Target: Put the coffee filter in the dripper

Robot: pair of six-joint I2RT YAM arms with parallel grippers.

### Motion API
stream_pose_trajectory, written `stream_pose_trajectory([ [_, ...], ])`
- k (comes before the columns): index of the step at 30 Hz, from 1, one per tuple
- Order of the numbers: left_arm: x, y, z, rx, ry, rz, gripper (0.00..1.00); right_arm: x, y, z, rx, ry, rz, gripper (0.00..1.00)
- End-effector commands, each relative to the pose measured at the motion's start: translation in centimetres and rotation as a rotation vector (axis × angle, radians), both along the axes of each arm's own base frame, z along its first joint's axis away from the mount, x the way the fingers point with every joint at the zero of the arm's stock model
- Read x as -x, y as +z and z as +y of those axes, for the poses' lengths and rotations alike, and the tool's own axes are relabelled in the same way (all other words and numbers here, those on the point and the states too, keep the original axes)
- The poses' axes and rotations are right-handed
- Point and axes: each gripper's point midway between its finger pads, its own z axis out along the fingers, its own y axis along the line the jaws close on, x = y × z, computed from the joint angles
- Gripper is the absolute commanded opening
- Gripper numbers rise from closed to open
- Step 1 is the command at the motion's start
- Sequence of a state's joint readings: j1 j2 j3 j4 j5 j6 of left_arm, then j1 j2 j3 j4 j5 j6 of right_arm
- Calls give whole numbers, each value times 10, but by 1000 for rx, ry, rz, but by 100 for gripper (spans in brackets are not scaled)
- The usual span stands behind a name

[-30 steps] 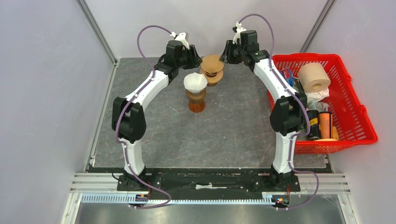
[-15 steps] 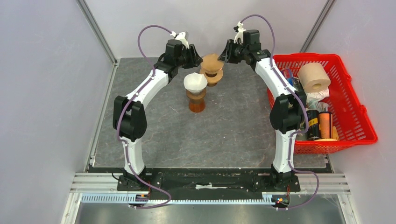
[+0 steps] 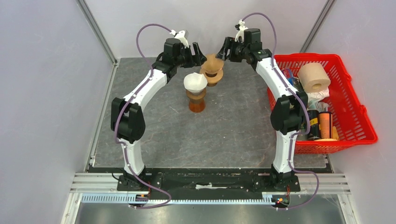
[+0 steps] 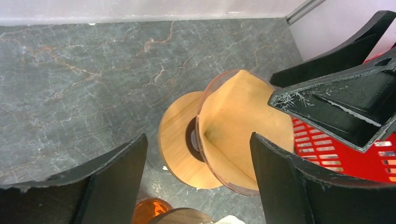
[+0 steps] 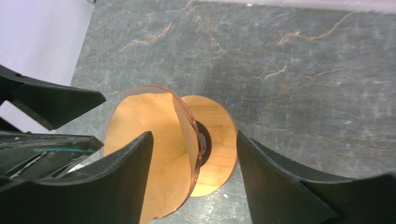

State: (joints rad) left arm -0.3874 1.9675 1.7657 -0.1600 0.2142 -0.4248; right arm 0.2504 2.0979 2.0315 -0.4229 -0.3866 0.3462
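A brown paper coffee filter [image 3: 212, 62] sits inside the clear dripper [image 3: 213, 71], which stands on a round wooden base [image 4: 180, 140] at the back of the table. My left gripper [image 3: 198, 50] hangs open just left of it, my right gripper [image 3: 225, 48] open just right of it. In the left wrist view the filter [image 4: 243, 121] fills the cone beyond my left gripper [image 4: 198, 184]. Seen from the right wrist, the dripper rim [image 5: 189, 135] and filter [image 5: 144, 135] lie between the spread fingers of my right gripper [image 5: 194, 184]. Neither holds anything.
An amber dripper stand [image 3: 196, 99] carrying a white paper filter [image 3: 194, 81] stands just in front of the back dripper. A red basket [image 3: 350, 122] at the right holds a paper roll [image 3: 314, 77], cans and packets. Grey walls close in on both sides.
Both grippers have opened wider and drawn back a little from the dripper's sides. The brown filter stays in the dripper.
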Motion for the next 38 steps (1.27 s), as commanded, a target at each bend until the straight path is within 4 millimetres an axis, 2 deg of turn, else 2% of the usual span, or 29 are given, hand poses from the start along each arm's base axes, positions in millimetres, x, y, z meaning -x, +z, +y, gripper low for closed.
stream_pose_trajectory([
  [1, 14, 84, 8, 42, -12, -162, 88, 6, 82, -19, -11, -83, -192, 82],
  [2, 19, 93, 11, 39, -11, -180, 88, 10, 88, -23, -15, -92, -202, 95],
  [3, 24, 99, 14, 31, -6, -192, 89, 14, 92, -28, -21, -113, -203, 97],
  [4, 33, 110, 20, 27, 3, -217, 89, 19, 98, -35, -32, -136, -208, 97],
  [6, 50, 120, 38, 6, 50, -250, 90, 32, 99, -52, -39, -189, -208, 97],
  [7, 58, 115, 50, -12, 89, -250, 90, 41, 103, -61, -36, -221, -220, 97],
  [8, 69, 121, 65, -22, 148, -269, 90, 49, 97, -71, -17, -262, -215, 97],
  [9, 81, 114, 78, -35, 188, -258, 90, 59, 97, -81, 0, -306, -219, 97],
  [10, 94, 107, 99, -57, 273, -251, 90, 71, 83, -89, 21, -335, -192, 97],
  [11, 109, 104, 117, -64, 342, -249, 91, 83, 81, -98, 32, -367, -192, 97],
  [12, 121, 89, 137, -81, 425, -224, 91, 96, 65, -104, 43, -394, -160, 97],
  [13, 138, 84, 155, -80, 491, -223, 91, 111, 53, -110, 47, -416, -132, 97],
  [14, 152, 67, 175, -85, 576, -194, 91, 125, 44, -114, 51, -427, -116, 97],
  [15, 170, 61, 192, -67, 650, -191, 91, 140, 31, -118, 47, -434, -91, 97],
  [16, 185, 52, 207, -42, 720, -195, 91, 153, 22, -120, 39, -440, -78, 97],
  [17, 197, 37, 217, -9, 760, -195, 91, 164, 5, -126, 54, -462, -59, 97],
  [18, 209, 37, 221, 44, 766, -230, 91, 175, -7, -128, 51, -468, -46, 97],
  [19, 218, 26, 220, 81, 751, -240, 91, 184, -22, -129, 51, -466, -30, 97],
  [22, 237, 20, 225, 206, 761, -281, 91, 199, -48, -131, 32, -470, -33, 97],
  [28, 244, -12, 229, 102, 776, -156, 92, 209, -65, -132, 19, -472, -25, 97],
  [32, 242, -12, 229, 103, 781, -161, 92, 209, -71, -133, 25, -480, -15, 97],
  [38, 242, -11, 229, 107, 776, -178, 92, 205, -67, -135, 16, -499, -38, 97],
])
